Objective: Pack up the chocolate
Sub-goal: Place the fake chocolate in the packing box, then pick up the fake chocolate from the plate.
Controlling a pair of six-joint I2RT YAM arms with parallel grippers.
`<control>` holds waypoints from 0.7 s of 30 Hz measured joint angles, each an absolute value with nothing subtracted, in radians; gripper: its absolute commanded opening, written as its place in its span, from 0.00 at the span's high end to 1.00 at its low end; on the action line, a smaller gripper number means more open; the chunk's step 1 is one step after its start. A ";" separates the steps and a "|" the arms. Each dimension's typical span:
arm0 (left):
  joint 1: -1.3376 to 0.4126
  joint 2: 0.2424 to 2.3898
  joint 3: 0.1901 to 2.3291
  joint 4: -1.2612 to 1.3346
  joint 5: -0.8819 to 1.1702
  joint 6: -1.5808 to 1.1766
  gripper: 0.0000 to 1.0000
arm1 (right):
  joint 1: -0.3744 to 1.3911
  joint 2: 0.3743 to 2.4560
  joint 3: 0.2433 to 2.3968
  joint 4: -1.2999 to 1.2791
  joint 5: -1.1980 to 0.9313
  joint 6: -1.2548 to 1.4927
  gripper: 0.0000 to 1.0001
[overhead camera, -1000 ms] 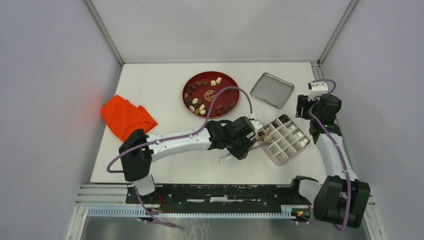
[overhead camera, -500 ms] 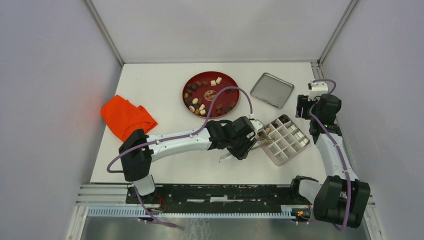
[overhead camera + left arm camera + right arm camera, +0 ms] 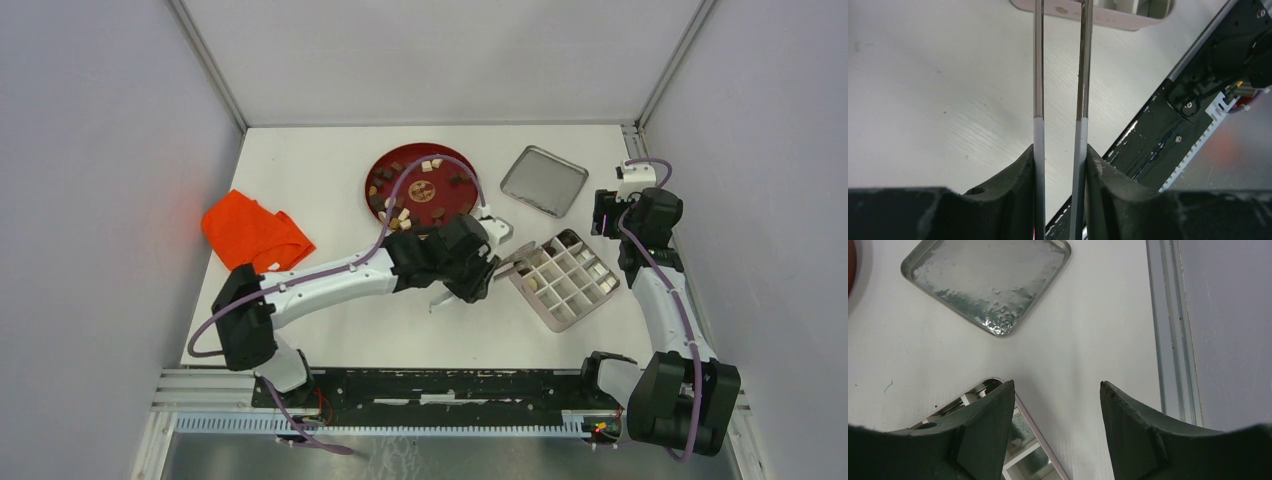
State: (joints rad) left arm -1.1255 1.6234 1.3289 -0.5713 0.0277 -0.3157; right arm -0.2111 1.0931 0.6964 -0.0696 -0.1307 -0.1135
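Note:
Several tiny dark, brown and cream pieces of chocolate (image 3: 404, 213) lie on the red plate (image 3: 447, 160). A few more sit in the left cells of the white compartment box (image 3: 575, 285). My left gripper (image 3: 488, 264) hovers between plate and box, shut on metal tweezers (image 3: 508, 263). In the left wrist view the two tweezer arms (image 3: 1038, 75) run up between the black fingers (image 3: 1018, 170) of the left gripper (image 3: 1060, 150) toward the box's edge (image 3: 1098, 15). Their tips are cut off by the frame. My right gripper (image 3: 1055, 385) is open and empty above the box's far corner (image 3: 1024, 432).
A square metal tray (image 3: 543, 180) lies behind the box and shows in the right wrist view as well (image 3: 988, 275). An orange cloth (image 3: 255, 235) lies at the left. The table's aluminium rail (image 3: 1173, 340) runs along the right edge.
My left arm has risen a little, pulling the tweezers away from the box's cells. The right arm has not moved.

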 measured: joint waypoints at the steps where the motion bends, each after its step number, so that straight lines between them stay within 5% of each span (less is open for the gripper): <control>1: -1.108 1.602 1.320 -0.567 0.029 -0.316 0.61 | -0.211 1.093 0.696 -0.070 -0.131 -0.113 0.31; 14: -0.659 1.471 1.217 -0.574 0.065 -0.295 0.59 | -0.211 1.094 0.696 -0.070 -0.134 -0.113 0.31; 21: -0.611 1.589 1.251 -0.619 0.035 -0.195 0.59 | -0.209 1.097 0.696 -0.070 -0.134 -0.113 0.31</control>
